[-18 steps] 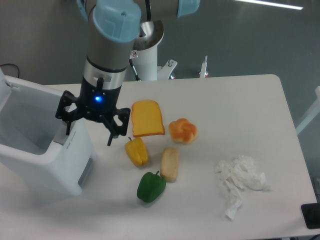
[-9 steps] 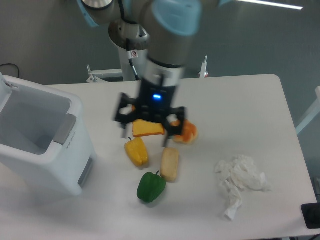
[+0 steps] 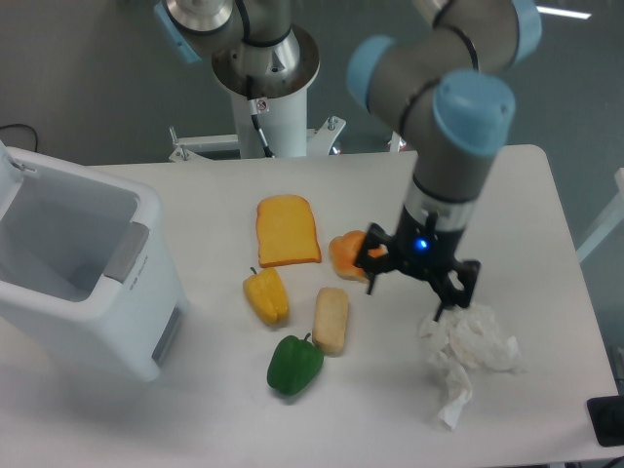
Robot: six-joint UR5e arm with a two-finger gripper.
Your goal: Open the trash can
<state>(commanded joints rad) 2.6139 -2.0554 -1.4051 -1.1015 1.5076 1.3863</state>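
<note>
The trash can point(image 3: 83, 273) sits at the left edge of the desk point(image 3: 546, 195), and its top is already open: the white inner walls and bottom show, with the grey push tab point(image 3: 128, 252) on the right rim. One second back the claw hung right over that tab; half a second back it was above the yellow toast slice point(image 3: 288, 231); now the claw point(image 3: 416, 283) is far to the right, well apart from the bin. It hovers between the orange bun point(image 3: 349, 255) and the crumpled tissue point(image 3: 470, 349), its fingers spread open and holding nothing.

That sweep across the desk suggests the opening itself is finished, since the can has stood open through all three moments while the arm has pulled away from it. Nothing about the bin has shifted: same place, same tilt, same exposed interior. The food has not moved either: the yellow pepper point(image 3: 266, 296), the green pepper point(image 3: 293, 364) and the pale bread roll point(image 3: 331, 319) lie where they lay before. The arm is likely heading on to something else, perhaps the tissue just below the claw, but that is a guess.
</note>
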